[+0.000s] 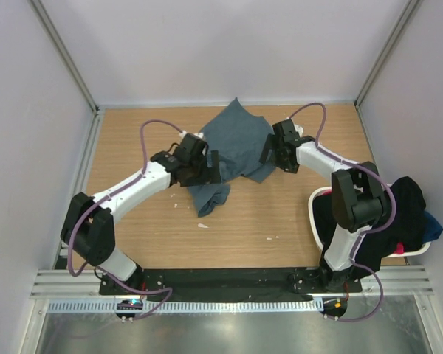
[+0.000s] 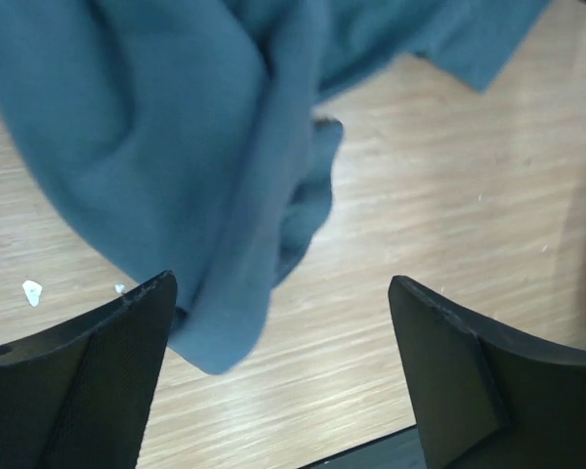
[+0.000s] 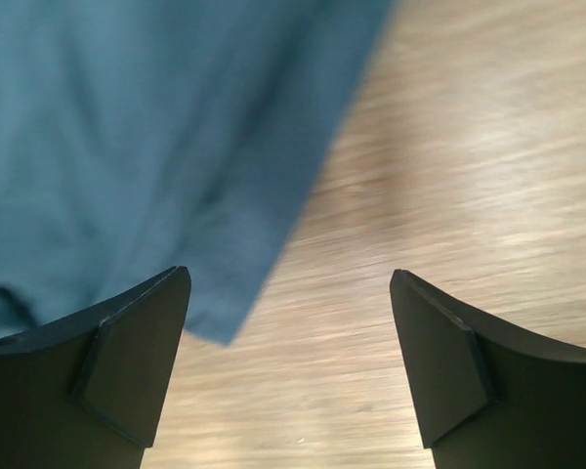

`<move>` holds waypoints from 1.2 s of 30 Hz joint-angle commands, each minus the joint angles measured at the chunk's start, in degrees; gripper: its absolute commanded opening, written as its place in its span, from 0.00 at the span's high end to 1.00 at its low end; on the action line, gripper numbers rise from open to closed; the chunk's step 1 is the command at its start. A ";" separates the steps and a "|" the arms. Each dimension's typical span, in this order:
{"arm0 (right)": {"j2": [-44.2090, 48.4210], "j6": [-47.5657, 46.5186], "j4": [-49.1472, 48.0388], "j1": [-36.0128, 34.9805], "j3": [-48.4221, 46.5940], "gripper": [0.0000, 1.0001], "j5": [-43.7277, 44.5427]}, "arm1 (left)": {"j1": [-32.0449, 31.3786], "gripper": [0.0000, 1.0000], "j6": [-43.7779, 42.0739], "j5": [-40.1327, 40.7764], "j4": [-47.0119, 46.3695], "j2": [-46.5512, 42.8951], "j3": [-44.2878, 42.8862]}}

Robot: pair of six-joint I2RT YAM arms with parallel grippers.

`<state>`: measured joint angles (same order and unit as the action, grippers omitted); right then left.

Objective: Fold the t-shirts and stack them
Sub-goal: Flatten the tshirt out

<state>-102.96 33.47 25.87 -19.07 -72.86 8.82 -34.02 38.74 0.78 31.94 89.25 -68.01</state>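
Observation:
A slate blue-grey t-shirt (image 1: 236, 144) lies crumpled on the wooden table, in the middle toward the back. My left gripper (image 1: 207, 168) is open over its left lower part; in the left wrist view the cloth (image 2: 176, 147) lies bunched ahead of the jaws, nothing between them. My right gripper (image 1: 269, 151) is open at the shirt's right edge; in the right wrist view the cloth edge (image 3: 146, 147) lies within the jaw gap, with bare wood to its right. Other shirts, black (image 1: 399, 210), blue (image 1: 431, 226) and red (image 1: 400, 248), hang in the basket.
A white laundry basket (image 1: 314, 203) stands at the right edge beside the right arm's base. Small white scraps (image 1: 202, 225) lie on the wood in front of the shirt. Grey walls enclose the table on three sides.

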 commanded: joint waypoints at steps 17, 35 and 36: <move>-8.91 -0.16 -11.37 8.96 -2.72 0.37 1.72 | -12.04 0.33 -13.08 21.11 8.75 14.28 -13.64; -10.87 -3.85 -9.09 9.23 -7.12 0.99 8.23 | -12.03 0.79 -10.79 27.00 9.01 17.53 -10.92; -9.47 -4.38 -7.95 9.23 -6.95 0.99 8.41 | -11.86 0.84 -10.71 27.17 9.27 17.01 -11.00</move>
<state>-117.32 31.22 15.55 -9.98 -79.90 13.85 -45.80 27.00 25.50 41.01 106.61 -78.87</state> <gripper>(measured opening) 0.025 0.228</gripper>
